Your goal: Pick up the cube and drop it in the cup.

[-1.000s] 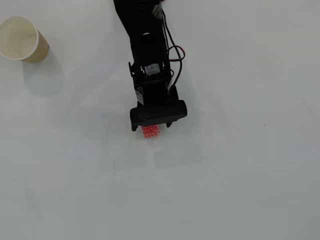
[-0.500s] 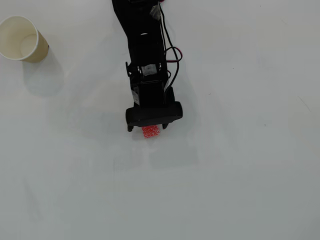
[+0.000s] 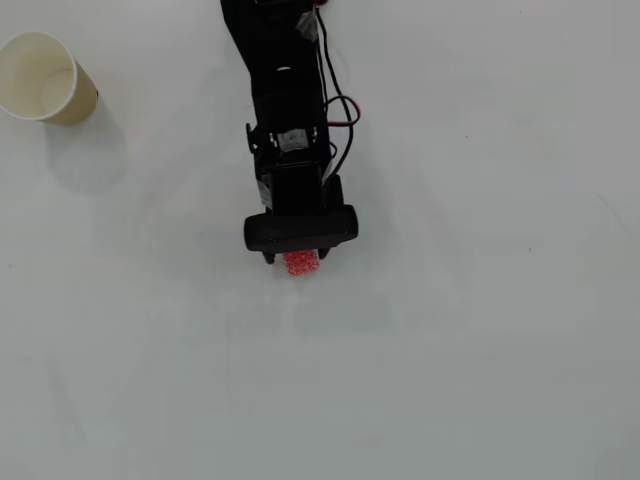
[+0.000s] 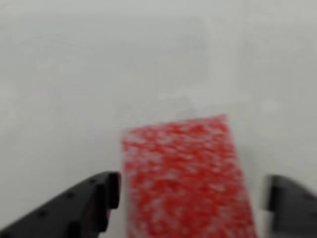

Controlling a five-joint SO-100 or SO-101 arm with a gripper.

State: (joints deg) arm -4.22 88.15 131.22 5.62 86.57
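The red, white-speckled cube (image 3: 300,264) lies on the white table, partly hidden under the black gripper (image 3: 297,256) in the overhead view. In the wrist view the cube (image 4: 183,173) fills the space between the two black fingers of the gripper (image 4: 190,193). The left finger (image 4: 94,198) is almost at the cube's side. The right finger (image 4: 290,201) stands a small gap away. The jaws are open around the cube, and the wrist view is blurred. The cream-white paper cup (image 3: 40,78) stands upright at the far top left, well away from the gripper.
The black arm (image 3: 285,100) with red and black wires (image 3: 340,110) reaches down from the top middle of the overhead view. The white table (image 3: 480,350) is bare around the cube and between it and the cup.
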